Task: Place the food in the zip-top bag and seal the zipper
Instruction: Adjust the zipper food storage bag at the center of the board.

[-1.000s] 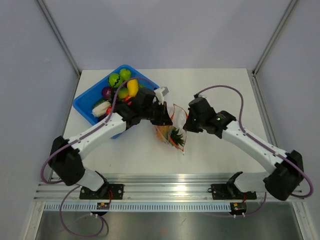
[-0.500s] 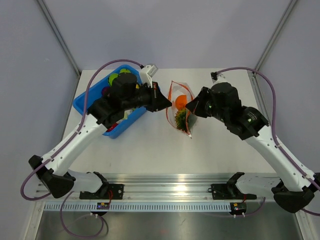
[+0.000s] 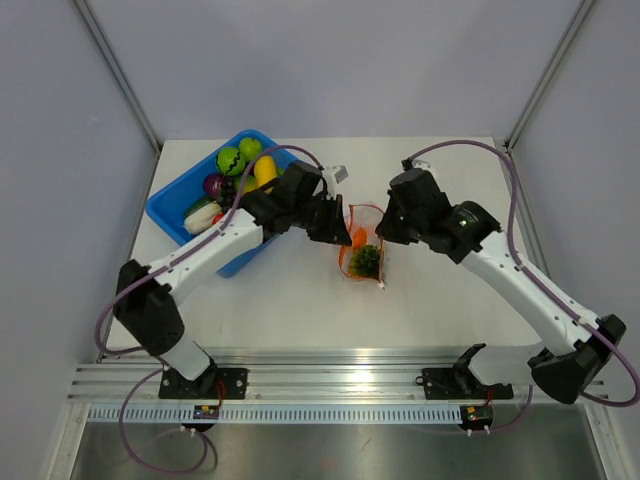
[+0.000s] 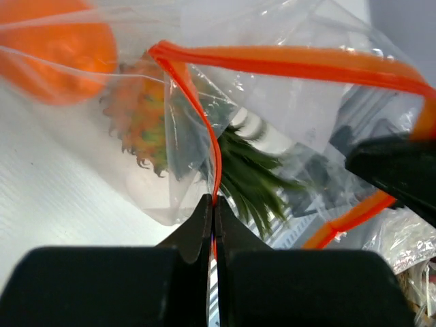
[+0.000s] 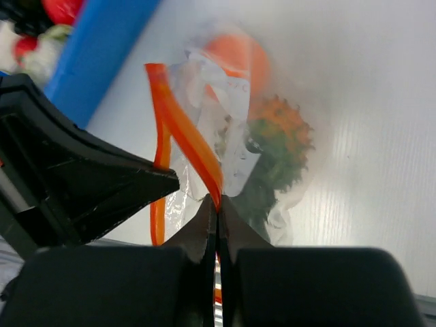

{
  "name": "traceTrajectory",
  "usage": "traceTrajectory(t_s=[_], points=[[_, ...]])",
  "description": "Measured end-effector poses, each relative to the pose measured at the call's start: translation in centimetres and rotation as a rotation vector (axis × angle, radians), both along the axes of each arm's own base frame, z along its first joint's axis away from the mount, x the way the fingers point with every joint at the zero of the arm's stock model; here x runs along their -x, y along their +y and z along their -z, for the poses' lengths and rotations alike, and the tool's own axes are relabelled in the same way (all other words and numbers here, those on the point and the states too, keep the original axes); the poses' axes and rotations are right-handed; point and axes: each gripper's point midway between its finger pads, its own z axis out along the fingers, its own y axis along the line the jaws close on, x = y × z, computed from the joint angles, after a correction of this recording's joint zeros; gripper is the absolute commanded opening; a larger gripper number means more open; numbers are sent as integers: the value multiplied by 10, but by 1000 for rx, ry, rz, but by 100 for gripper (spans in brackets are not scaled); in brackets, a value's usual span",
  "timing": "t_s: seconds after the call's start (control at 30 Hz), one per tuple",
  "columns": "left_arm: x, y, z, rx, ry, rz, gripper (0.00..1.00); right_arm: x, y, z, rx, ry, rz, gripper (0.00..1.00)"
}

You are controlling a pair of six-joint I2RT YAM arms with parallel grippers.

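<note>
Left gripper (image 4: pixel 212 204) and right gripper (image 5: pixel 216 203) pinch the open zipper (image 4: pixel 286 60) at 9 and 3 o'clock; sealing probably requires pressing its lips together.

Right gripper (image 5: pixel 216 204) at bottom centre, jaws pinched tight on the zipper (image 5: pixel 185 131). The strip rises up-left from the fingertips to the top of the bag (image 5: pixel 235 160), then folds back down as a second strand on the left. Mouth not sealed: the two strands are apart. Left gripper (image 5: pixel 163 181) comes in from the left, tip meeting that left strand. Through the clear plastic: orange (image 5: pixel 235 54) at top, pineapple (image 5: pixel 283 133) below it, both blurry. Bag hangs above the white table (image 5: pixel 371 122). Blue bin (image 5: pixel 109 48) top-left, red and white pieces in its corner.
</note>
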Motion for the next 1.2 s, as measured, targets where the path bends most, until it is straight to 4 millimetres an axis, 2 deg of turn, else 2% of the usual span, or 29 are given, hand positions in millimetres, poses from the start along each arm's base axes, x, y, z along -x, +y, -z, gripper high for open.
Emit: traceTrajectory(t_s=[0.2,0.23,0.3,0.37,0.4,0.5,0.6,0.7,0.77,0.87,0.93,0.97,1.07,1.13,1.17,1.2], points=[[13,13,-127,195,-253,10,0,7,-13,-94,-131,-196,18,0],[17,17,-140,219,-286,11,0,10,-16,-105,-147,-220,22,0],[21,20,-150,235,-310,16,0,13,-21,-118,-166,-246,31,0],[20,18,-145,226,-308,28,0,15,-22,-118,-163,-238,35,0],[16,15,-136,209,-293,35,0,15,-22,-115,-157,-227,37,0],[-1,2,-87,119,-219,61,0,12,-19,-90,-112,-161,45,0],[-11,-2,-34,17,-129,85,0,8,-15,-56,-58,-87,50,0],[-11,3,-1,-58,-64,110,0,6,-13,-25,-2,-17,52,0],[-9,7,4,-79,-60,125,0,3,-11,-14,15,5,54,0],[-10,11,-1,-85,-86,143,0,0,-8,-12,15,3,54,1],[-11,14,-3,-88,-102,151,0,-2,-7,-13,10,-2,54,9],[-11,15,-5,-88,-110,157,0,-3,-6,-14,8,-5,52,18],[-11,15,-7,-87,-127,169,0,-5,-5,-15,3,-15,50,26],[-10,15,-7,-85,-129,176,0,-6,-4,-16,1,-21,49,22],[-10,15,-7,-83,-130,180,0,-6,-4,-16,0,-23,48,15],[-10,15,-7,-81,-131,184,0,-7,-4,-17,0,-25,47,0]])
